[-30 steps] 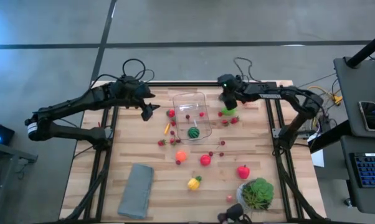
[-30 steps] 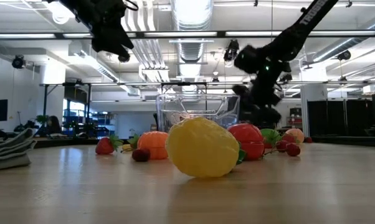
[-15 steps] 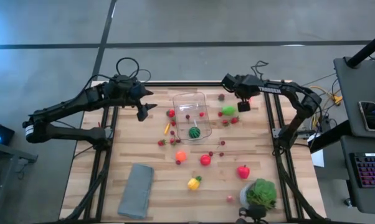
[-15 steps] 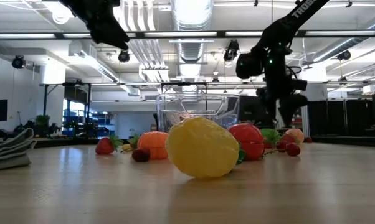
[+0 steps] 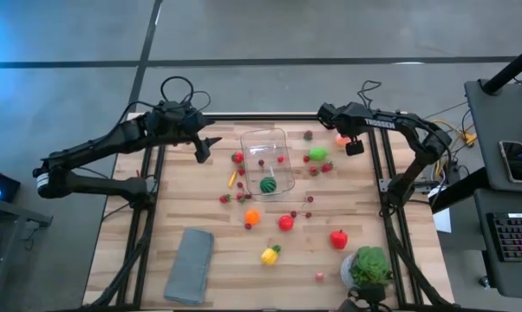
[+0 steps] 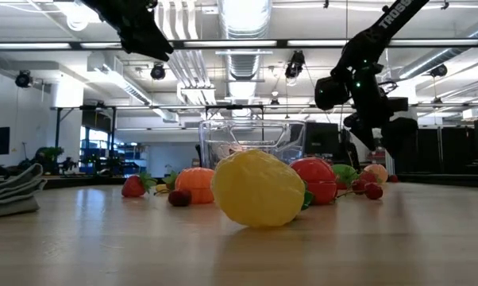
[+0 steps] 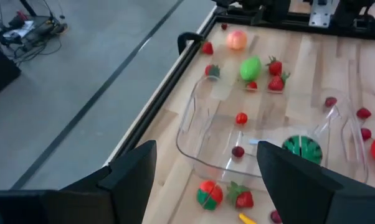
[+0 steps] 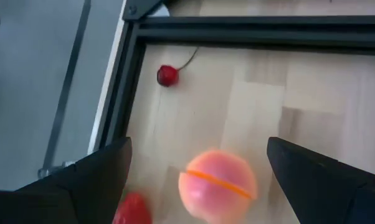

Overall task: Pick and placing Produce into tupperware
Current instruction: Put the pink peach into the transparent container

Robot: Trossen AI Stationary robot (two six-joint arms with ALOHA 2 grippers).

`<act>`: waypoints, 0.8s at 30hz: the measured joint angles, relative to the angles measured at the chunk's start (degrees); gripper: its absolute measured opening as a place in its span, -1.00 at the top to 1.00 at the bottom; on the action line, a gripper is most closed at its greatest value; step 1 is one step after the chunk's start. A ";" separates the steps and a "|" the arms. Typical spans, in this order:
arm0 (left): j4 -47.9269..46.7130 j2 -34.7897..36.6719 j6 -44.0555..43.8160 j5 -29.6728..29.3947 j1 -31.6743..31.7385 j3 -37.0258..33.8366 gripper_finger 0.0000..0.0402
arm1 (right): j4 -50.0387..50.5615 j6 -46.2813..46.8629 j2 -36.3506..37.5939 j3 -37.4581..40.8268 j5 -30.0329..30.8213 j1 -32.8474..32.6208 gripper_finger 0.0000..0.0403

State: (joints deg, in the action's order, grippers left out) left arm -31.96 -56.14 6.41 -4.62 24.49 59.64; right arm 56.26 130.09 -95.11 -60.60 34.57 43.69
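The clear tupperware (image 5: 267,160) stands at the table's far middle with a green striped piece (image 5: 269,184) and small red berries inside. Produce lies loose around it: a green piece (image 5: 317,153), an orange one (image 5: 251,217), red ones (image 5: 285,223) and a yellow one (image 5: 269,255). My left gripper (image 5: 202,149) hangs open in the air left of the tupperware (image 7: 256,137), holding nothing. My right gripper (image 5: 355,146) is open near the far right corner, over a pink peach (image 8: 217,180) that shows between its fingers; in the low view the right gripper (image 6: 388,131) is clear of the table.
A grey folded cloth (image 5: 190,264) lies at the near left. A green plant in a white pot (image 5: 369,267) stands at the near right. A red cherry (image 8: 167,75) lies by the dark frame rail (image 8: 250,28) at the far edge. Bare wood shows at the left side.
My right gripper has gone from above the green piece beside the tupperware toward the table's right edge, and has tipped and turned on the way, staying open. The green piece lies where it was. The left arm has barely moved.
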 joint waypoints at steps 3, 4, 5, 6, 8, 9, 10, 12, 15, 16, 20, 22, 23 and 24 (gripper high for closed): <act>-0.45 -0.02 -0.07 -0.02 0.00 0.00 -0.31 | -0.01 -1.49 0.50 0.01 -0.01 2.01 -0.81; -0.44 0.00 -0.07 -0.02 0.00 0.00 -0.31 | 0.02 -2.28 0.62 0.04 -0.20 2.59 -0.81; -0.48 0.00 -0.07 -0.02 0.00 0.00 -0.31 | 0.01 -3.07 0.82 0.07 -0.42 2.93 -0.81; -0.58 0.00 -0.07 -0.10 0.00 0.00 -0.31 | 0.01 -3.98 0.99 0.07 -0.44 3.06 -0.81; -0.57 0.00 -0.09 -0.37 0.04 0.00 -0.31 | 0.10 -5.42 1.18 0.07 -0.68 3.14 -0.81; -0.57 0.00 -0.09 -0.41 0.04 0.00 -0.31 | 0.16 -5.68 1.20 0.14 -0.90 3.12 -0.81; -0.57 0.00 -0.11 -0.42 0.04 0.00 -0.31 | 0.22 -5.71 1.20 0.31 -1.36 3.09 -0.81; -0.57 0.00 -0.14 -0.42 0.04 0.00 -0.31 | 0.48 -6.11 1.20 0.59 -2.69 3.09 -0.81; -0.48 0.00 -0.13 -0.42 0.04 0.00 -0.31 | 0.51 -8.58 1.27 0.77 -4.30 3.02 -0.81; -0.48 0.00 -0.15 -0.42 0.07 0.00 -0.31 | 0.49 -9.78 1.29 0.79 -5.13 2.98 -0.81; -0.45 0.00 -0.15 -0.43 0.18 0.00 -0.31 | 0.47 -16.26 1.62 0.86 -8.88 2.69 -0.81; -0.31 0.00 -0.15 -0.44 0.20 0.00 -0.31 | 0.48 -18.65 1.58 1.09 -8.80 2.69 -0.81; -0.12 0.00 -0.15 -0.42 0.20 0.00 -0.31 | 0.50 -19.14 1.47 1.18 -8.64 2.78 -0.81; 0.04 0.00 -0.15 -0.44 0.20 0.00 -0.31 | 0.38 -19.13 1.35 1.29 -8.32 3.23 -0.81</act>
State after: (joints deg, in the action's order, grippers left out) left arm -31.92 -56.14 6.26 -5.06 24.69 59.64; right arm 56.64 110.96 -93.76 -59.31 26.25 46.92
